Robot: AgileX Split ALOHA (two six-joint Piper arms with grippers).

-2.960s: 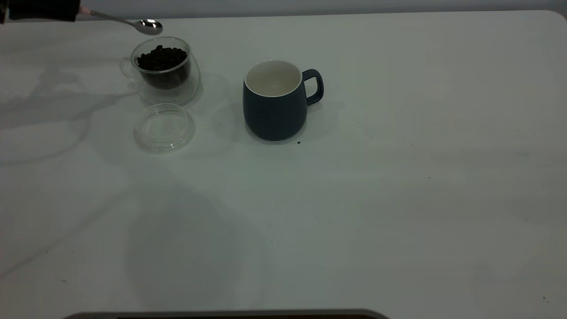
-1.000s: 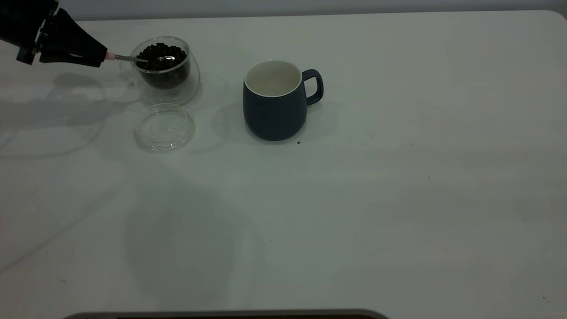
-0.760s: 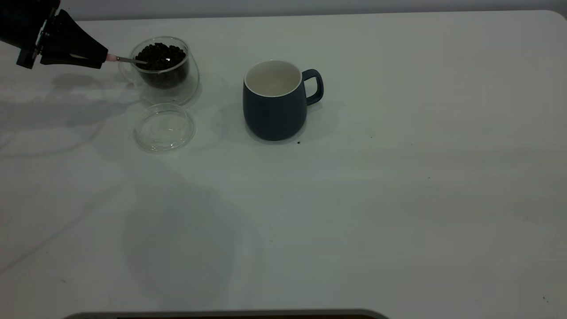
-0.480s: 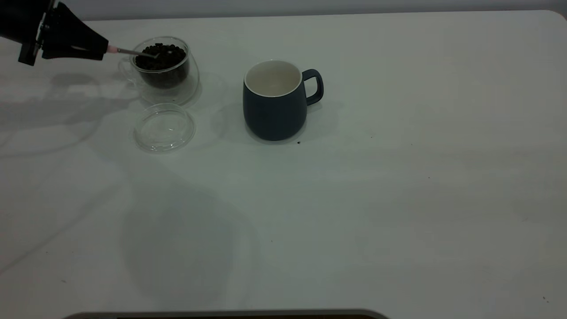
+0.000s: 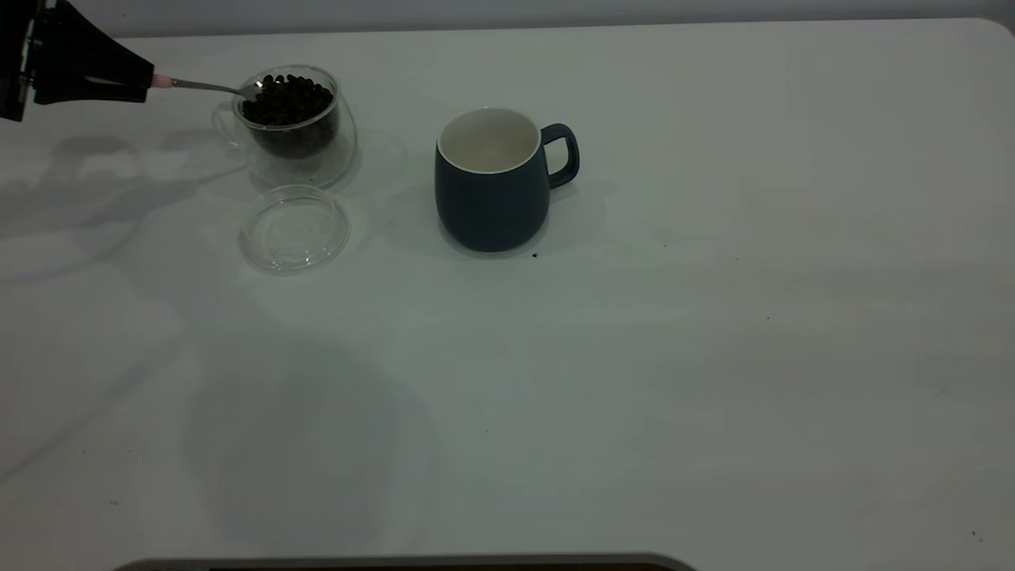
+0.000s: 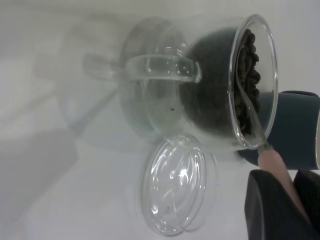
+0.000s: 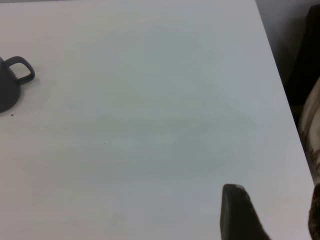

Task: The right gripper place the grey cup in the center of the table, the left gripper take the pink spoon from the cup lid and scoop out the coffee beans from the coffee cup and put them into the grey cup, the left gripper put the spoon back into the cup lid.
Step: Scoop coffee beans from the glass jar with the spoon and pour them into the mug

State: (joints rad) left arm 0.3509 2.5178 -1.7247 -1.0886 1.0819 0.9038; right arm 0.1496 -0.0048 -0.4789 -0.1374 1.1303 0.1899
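Observation:
My left gripper [image 5: 145,80] hangs at the table's far left, shut on the pale handle of the pink spoon [image 5: 204,85]. The spoon's metal bowl rests at the left rim of the coffee cup [image 5: 295,127], against the heap of coffee beans [image 5: 287,101]. In the left wrist view the spoon's neck [image 6: 251,114] runs along the inside of the glass beside the beans [image 6: 247,75]. The cup lid [image 5: 294,228] lies bare in front of the coffee cup. The grey cup [image 5: 492,186] stands upright near the table's [image 5: 714,357] middle, handle to the right. My right gripper [image 7: 277,215] stands open over bare table.
The right wrist view shows the grey cup's handle [image 7: 20,70] far off and the table's edge [image 7: 280,85], with dark and pale things beyond it. A few dark specks dot the tabletop near the grey cup.
The left gripper has come down and then drawn back to the left. The spoon's bowl has slid from the middle of the beans to the coffee cup's left rim.

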